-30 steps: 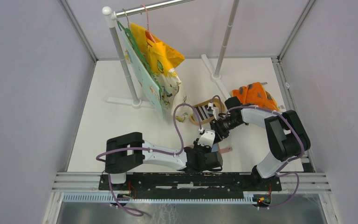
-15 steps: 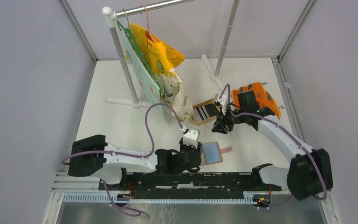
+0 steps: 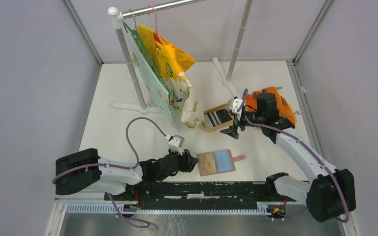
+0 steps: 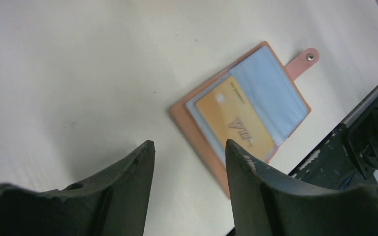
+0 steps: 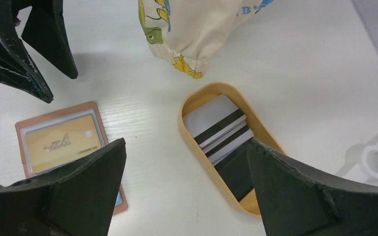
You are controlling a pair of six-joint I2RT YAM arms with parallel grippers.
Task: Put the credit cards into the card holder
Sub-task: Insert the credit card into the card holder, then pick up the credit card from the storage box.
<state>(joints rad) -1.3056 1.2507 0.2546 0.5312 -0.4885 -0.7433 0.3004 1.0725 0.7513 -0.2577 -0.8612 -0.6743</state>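
Note:
The card holder lies open on the white table near the front rail, strap tab to the right. A gold card sits in its left pocket, also plain in the left wrist view. More credit cards, white and dark with stripe bands, are stacked in a tan oval dish. My left gripper is open and empty just left of the holder. My right gripper hangs open and empty by the dish's near right end; between its jaws I see the dish and cards.
A clothes rack with hanging yellow and patterned garments stands at the back left, a cream hem dangling near the dish. An orange patterned cloth lies behind the right arm. A black rail runs along the near edge.
My left arm has drawn back to the left off the card holder with its jaws widening. The right gripper left the holder, moved up to the dish and opened wide.

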